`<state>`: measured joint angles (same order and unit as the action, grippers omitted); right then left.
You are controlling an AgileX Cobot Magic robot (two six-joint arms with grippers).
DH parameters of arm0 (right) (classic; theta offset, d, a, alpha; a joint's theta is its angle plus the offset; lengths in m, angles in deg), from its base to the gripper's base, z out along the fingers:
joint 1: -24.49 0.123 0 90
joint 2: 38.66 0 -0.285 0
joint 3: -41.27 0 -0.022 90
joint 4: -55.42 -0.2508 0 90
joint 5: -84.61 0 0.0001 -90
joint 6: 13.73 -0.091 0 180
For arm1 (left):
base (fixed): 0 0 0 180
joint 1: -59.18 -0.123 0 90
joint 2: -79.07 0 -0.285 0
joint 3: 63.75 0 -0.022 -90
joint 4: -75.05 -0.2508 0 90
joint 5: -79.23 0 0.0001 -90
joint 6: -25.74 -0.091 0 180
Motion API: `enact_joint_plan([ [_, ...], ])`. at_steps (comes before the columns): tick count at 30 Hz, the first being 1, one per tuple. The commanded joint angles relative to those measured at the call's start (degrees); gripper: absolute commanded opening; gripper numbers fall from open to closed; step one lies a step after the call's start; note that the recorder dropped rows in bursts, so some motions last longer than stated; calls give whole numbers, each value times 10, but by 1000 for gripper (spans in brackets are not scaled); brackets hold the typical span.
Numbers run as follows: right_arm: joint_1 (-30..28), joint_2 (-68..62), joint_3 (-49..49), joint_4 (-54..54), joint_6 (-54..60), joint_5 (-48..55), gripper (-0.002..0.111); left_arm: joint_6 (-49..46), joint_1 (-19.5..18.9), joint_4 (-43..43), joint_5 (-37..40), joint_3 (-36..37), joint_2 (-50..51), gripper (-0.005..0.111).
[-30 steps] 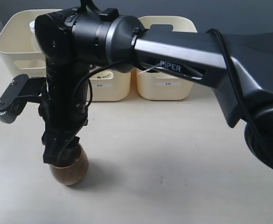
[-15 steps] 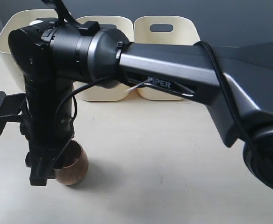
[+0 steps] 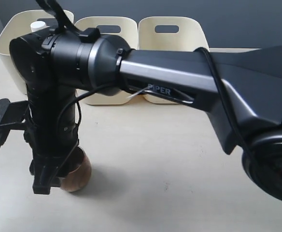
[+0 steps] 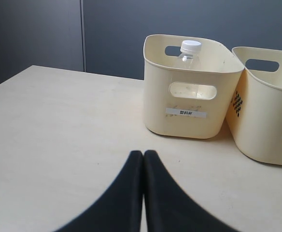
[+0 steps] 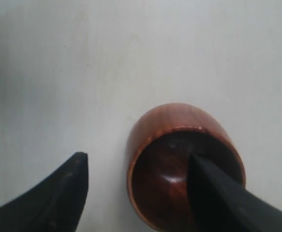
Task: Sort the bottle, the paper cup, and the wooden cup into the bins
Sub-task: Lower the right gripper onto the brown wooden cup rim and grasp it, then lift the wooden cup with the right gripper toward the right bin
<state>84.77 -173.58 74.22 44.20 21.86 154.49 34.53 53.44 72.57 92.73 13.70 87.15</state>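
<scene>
Exterior view: the right arm (image 3: 179, 92) reaches across the middle to the left side of the scene, and its gripper (image 3: 51, 176) points straight down at the wooden cup (image 3: 76, 173), which stands upright on the pale tabletop (image 3: 170, 174). Beyond the gripper stand three cream bins (image 3: 166, 36) in a row; the white cap of the bottle (image 3: 36, 25) shows over the rim of the leftmost one.

Left wrist view: the left gripper (image 4: 143, 162) has its two dark fingers pressed together with nothing between them, hanging over bare tabletop. Ahead of it, well apart, stands a labelled bin (image 4: 191, 89) with the clear plastic bottle (image 4: 189, 52) upright inside, and a second bin (image 4: 269, 104) just beside that one.

Right wrist view: the right gripper (image 5: 136, 186) is spread wide. One finger (image 5: 213, 193) is over the mouth of the dark brown wooden cup (image 5: 179, 145), while the other finger (image 5: 59, 193) is outside the cup, apart from its outer wall, so the cup's rim lies between them. Whether the first finger touches the wood I cannot tell.
</scene>
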Motion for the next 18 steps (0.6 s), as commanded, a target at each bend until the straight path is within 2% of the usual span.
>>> enact_joint_plan([
  [1, -2, -17, -2, 19, -6, 1, 58, 1, 2, -2, -3, -2, -3, 0],
  [5, -2, -24, -2, 19, -6, 1, 58, 1, 2, -2, -3, -2, -3, 0],
  [7, -2, -27, -2, 19, -6, 1, 52, 1, 2, -2, -3, -2, -3, 0],
  [10, -2, -27, -2, 27, -6, 1, 27, 1, 2, -2, -3, -2, -3, 0],
  [12, -2, -27, -2, 38, -6, 1, 5, 1, 2, -2, -3, -2, -3, 0],
  [13, -2, -27, -2, 41, -6, 1, 0, 1, 2, -2, -3, -2, -3, 0],
  [18, -2, -23, -2, 44, -6, 1, 2, 1, 2, -2, -3, -2, -3, 0],
])
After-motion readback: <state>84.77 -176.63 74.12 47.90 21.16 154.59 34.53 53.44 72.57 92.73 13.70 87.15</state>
